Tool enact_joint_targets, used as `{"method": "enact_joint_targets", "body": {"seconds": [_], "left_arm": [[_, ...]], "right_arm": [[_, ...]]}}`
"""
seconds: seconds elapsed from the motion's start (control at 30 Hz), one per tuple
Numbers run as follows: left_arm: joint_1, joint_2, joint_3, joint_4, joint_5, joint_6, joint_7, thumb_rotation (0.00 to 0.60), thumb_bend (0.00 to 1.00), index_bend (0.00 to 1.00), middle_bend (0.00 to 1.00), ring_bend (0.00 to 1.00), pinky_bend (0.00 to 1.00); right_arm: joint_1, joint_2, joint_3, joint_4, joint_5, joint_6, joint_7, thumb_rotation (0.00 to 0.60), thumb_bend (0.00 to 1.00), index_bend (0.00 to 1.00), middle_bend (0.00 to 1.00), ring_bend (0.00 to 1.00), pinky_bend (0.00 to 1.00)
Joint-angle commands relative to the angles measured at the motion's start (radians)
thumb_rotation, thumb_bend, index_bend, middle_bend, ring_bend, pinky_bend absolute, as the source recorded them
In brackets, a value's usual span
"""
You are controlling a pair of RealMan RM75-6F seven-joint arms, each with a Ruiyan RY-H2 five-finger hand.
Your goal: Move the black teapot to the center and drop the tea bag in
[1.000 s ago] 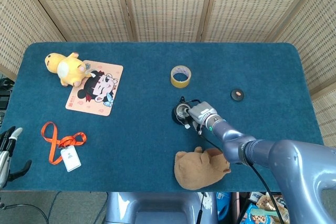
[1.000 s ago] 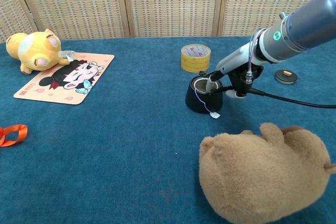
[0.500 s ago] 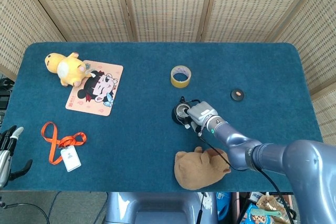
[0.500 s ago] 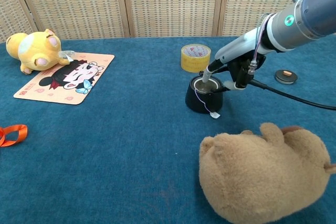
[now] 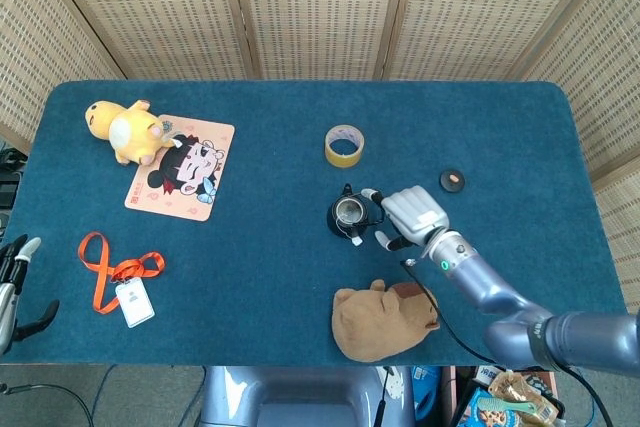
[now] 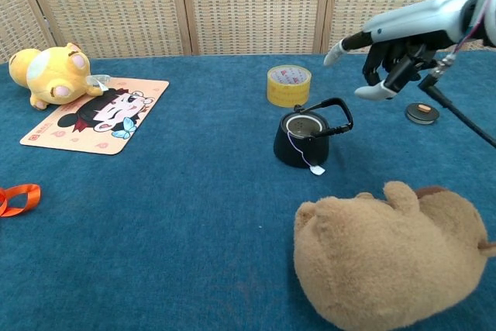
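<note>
The black teapot [image 5: 346, 216] [image 6: 301, 139] stands near the middle of the blue table, lid off, its handle tipped to the right. The tea bag lies inside it; its string and white tag [image 6: 316, 168] hang down the front of the pot. My right hand [image 5: 410, 217] [image 6: 387, 52] hovers above and to the right of the pot, fingers spread, holding nothing. My left hand [image 5: 14, 287] shows only at the far left edge of the head view, above the table's edge, with its fingers apart.
A yellow tape roll [image 5: 344, 145] [image 6: 288, 85] lies behind the pot. A brown plush bear [image 5: 382, 319] [image 6: 391, 257] sits in front of it. A small black lid [image 5: 452, 180] [image 6: 421, 112] rests to the right. Far left: yellow plush [image 5: 122, 128], picture mat [image 5: 181, 167], orange lanyard [image 5: 115, 277].
My right hand has lifted up and away to the right from the teapot's mouth, leaving the tea bag inside and the handle free.
</note>
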Motion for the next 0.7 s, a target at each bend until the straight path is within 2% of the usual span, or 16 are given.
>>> {"method": "enact_joint_targets", "body": {"seconds": [0.03,0.2,0.3,0.47,0.7], "left_arm": [[-0.004,0.005,-0.004,-0.005,-0.003,-0.003,0.0,0.6,0.34,0.0,0.0,0.0,0.0],[-0.011,0.01,-0.009,-0.018,0.003,-0.003,0.009,0.6,0.34,0.0,0.0,0.0,0.0],[-0.014,0.008,-0.01,-0.025,0.015,0.003,0.018,0.6,0.34,0.0,0.0,0.0,0.0],[-0.012,-0.003,-0.006,-0.024,0.042,0.023,0.022,0.6,0.34,0.0,0.0,0.0,0.0],[-0.002,-0.027,0.01,-0.008,0.094,0.056,0.028,0.6,0.34,0.0,0.0,0.0,0.0]], "right_arm": [[-0.163,0.029,0.014,-0.045,-0.129,0.192,0.03,0.39,0.47,0.05,0.49,0.52,0.7],[-0.306,0.016,0.027,-0.043,-0.203,0.345,0.029,0.396,0.43,0.05,0.29,0.29,0.53],[-0.381,0.0,0.031,-0.029,-0.243,0.42,0.007,0.406,0.42,0.05,0.23,0.21,0.46],[-0.502,-0.029,0.033,0.0,-0.313,0.523,-0.014,0.46,0.4,0.05,0.2,0.16,0.41],[-0.622,-0.053,0.038,0.055,-0.379,0.562,-0.009,0.472,0.4,0.06,0.2,0.15,0.38]]}}
